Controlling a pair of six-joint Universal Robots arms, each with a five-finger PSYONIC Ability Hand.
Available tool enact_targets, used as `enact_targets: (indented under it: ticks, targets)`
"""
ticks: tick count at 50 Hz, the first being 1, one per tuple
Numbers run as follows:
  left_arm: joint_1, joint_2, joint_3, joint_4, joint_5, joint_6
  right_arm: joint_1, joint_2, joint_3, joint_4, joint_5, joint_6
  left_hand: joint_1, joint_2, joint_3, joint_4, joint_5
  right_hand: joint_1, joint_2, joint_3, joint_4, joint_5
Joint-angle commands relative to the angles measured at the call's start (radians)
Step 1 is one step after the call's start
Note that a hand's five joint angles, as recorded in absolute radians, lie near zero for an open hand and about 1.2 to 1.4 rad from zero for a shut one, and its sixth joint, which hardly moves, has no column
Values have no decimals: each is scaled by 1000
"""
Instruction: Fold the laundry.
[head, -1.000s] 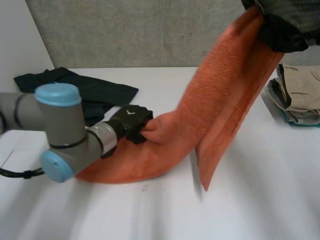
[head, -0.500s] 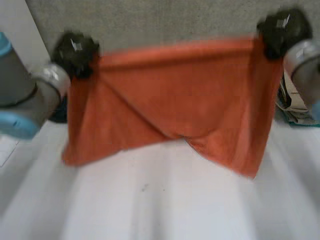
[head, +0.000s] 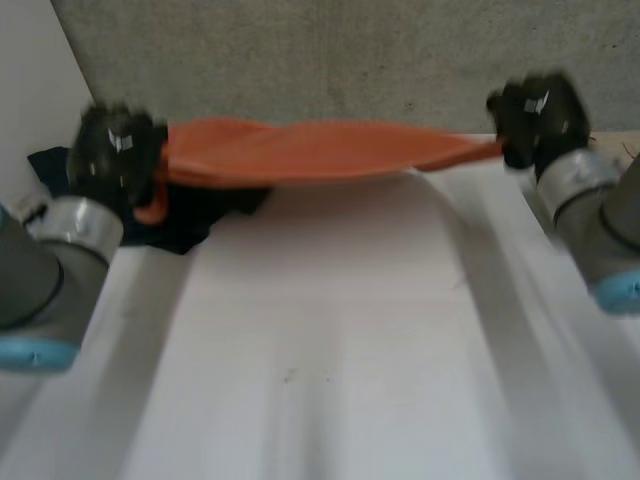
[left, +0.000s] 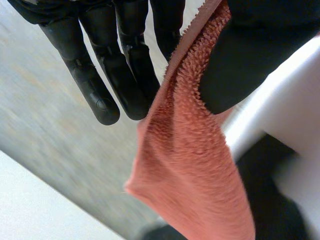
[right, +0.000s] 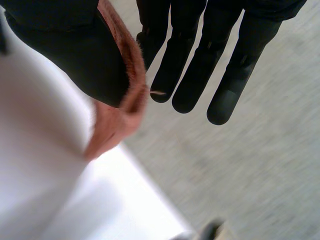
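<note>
Head view: left hand, right hand pinch towel edge; table below.

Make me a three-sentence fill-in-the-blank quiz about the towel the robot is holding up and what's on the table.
The towel stretched between the left hand and right hand is ____ in colour. Each hand pinches it between fingers and ____. The dark garment on the white table lies nearer the robot's ____ hand. Missing: orange; thumb; left.
</note>
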Motion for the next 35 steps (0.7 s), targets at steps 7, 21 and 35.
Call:
enact_targets:
  ticks: [7,21,35]
  targets:
    - [77,-213,-118,54,4,44,-43,18,231,22,-42,-1,-628,-620,-618,-621,-621,262,223,206,198,225]
    - [226,-193,-156,5,160,51,-48,18,235,24,-36,-1,-597,-588,-587,-590,-590,262,223,206,198,225]
    - [314,-130,-141,-181,340,38,-38,28,252,24,-39,-8,-541,-532,-531,-534,-534,262,223,206,198,225]
